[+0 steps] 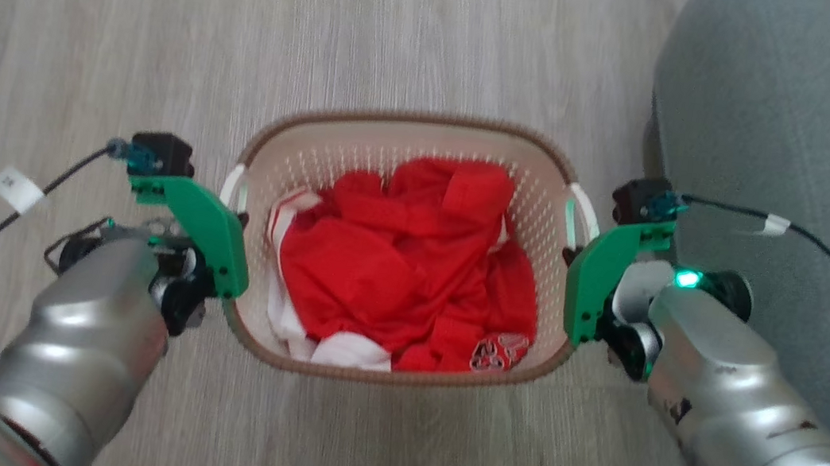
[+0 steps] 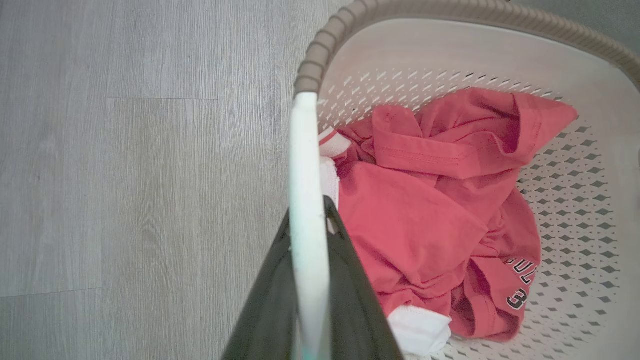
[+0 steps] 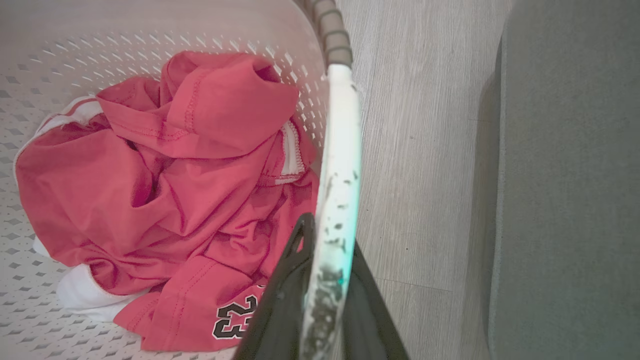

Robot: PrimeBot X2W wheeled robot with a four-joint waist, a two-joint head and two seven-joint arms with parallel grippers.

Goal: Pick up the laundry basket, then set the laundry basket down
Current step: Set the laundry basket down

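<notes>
The laundry basket (image 1: 414, 117) is in the middle of the head view: cream perforated walls, a brown woven-look rim and a crumpled red-and-white jersey (image 1: 394, 270) inside. My left gripper (image 1: 239, 216) is at its white left handle (image 1: 231, 189). The left wrist view shows that handle (image 2: 305, 165) running between the two dark fingers (image 2: 267, 310), with the left gripper (image 2: 307, 214) shut on it. My right gripper (image 1: 571, 255) is shut the same way on the right handle (image 3: 342, 140), clamped between its fingers (image 3: 280, 310). I cannot tell whether the basket touches the floor.
Pale wood-look floor (image 1: 171, 16) surrounds the basket in front and to the left. A large grey upholstered piece (image 1: 794, 155) stands close on the right, a short gap from the right handle and the right arm. Thin black cables trail from both wrists.
</notes>
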